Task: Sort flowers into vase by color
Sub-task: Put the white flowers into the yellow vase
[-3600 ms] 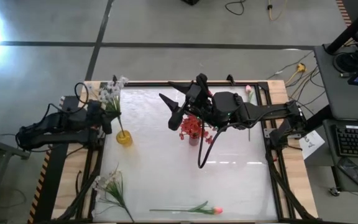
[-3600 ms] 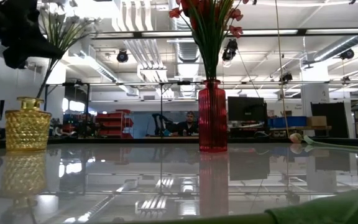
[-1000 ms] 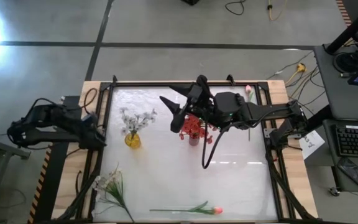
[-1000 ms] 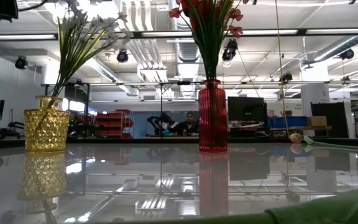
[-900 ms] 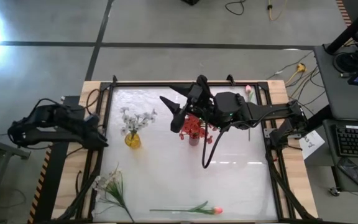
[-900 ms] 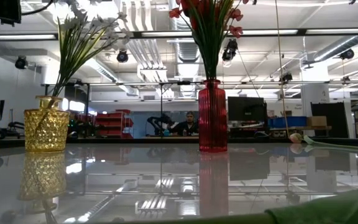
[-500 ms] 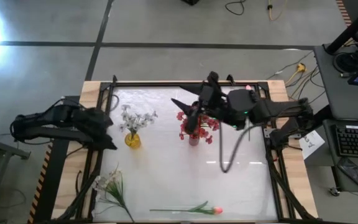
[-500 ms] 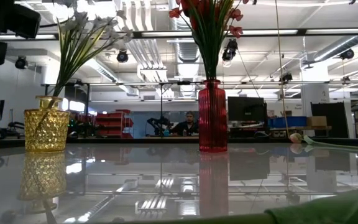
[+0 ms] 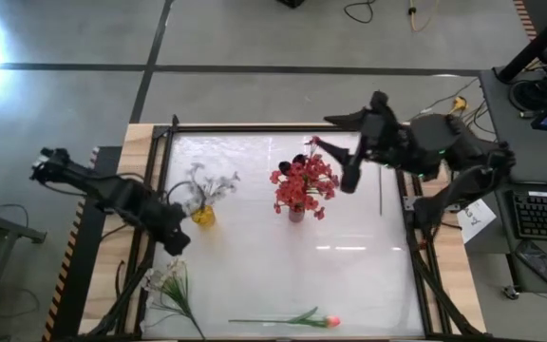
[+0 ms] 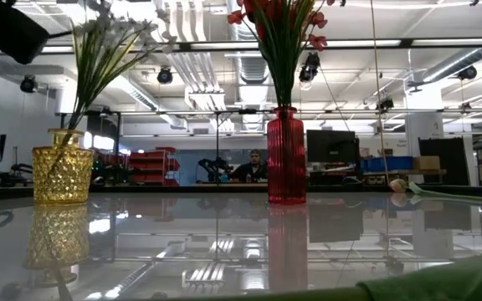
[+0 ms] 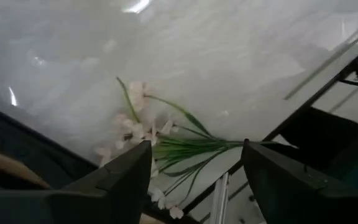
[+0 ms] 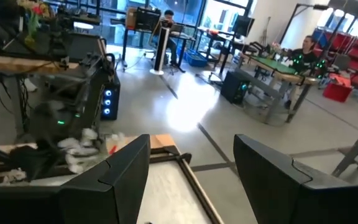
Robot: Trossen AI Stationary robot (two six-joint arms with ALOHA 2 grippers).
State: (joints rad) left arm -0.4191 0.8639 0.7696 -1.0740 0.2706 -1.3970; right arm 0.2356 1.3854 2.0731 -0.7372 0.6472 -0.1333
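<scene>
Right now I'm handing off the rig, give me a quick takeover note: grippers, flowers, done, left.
Left gripper: open, empty, over the table's near-left corner, aimed at the loose white spray lying there.
Right gripper: open, empty, raised near the table's far-right side.
Done: red flowers stand in the red vase at mid-table; white flowers stand in the yellow vase to its left.
Left: the white spray at the near-left corner, the pink-bud flower lying along the near edge, and one long stem lying near the far-right edge.
</scene>
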